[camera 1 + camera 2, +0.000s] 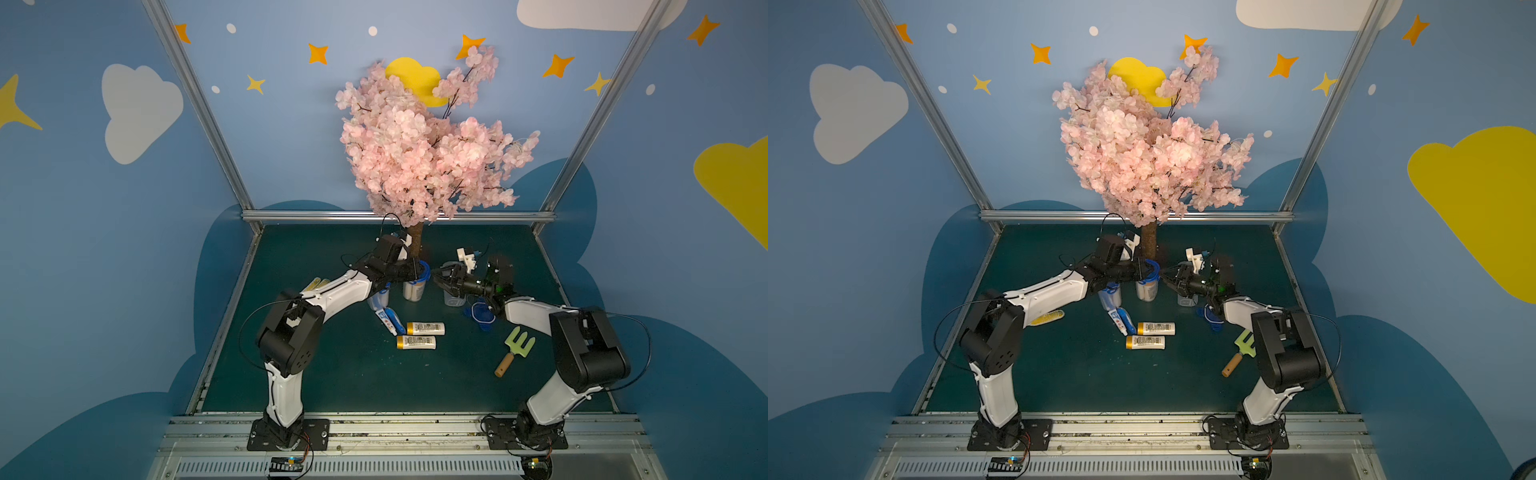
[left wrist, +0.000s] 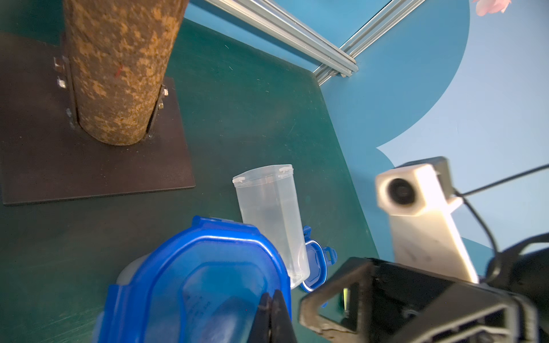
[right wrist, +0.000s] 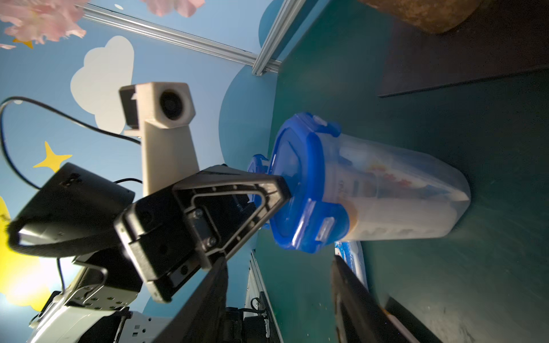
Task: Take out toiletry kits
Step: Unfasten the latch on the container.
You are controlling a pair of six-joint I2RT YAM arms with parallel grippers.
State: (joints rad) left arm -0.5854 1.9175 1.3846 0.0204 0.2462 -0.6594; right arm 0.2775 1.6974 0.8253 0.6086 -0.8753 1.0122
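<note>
Opening up | our left end effector [image 2: 269,308] pinched shut on the blue lid [image 3: 297,184] of a clear jar [image 3: 416,190], kit [image 3: 401,230] inside | right end effector [image 3: 282,297] apart, empty, beside it | two white bottles [image 1: 426,328] out on the surface [image 1: 332,374] | next, we judge: lift lid, steady jar

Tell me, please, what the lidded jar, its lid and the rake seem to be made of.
Lidded jar: clear, faintly frosted plastic; contents show through. Lid: glossy blue plastic, with moulded clips and highlights. Rake: matte pale-green head, probably plastic; tan handle, likely wood.
</note>
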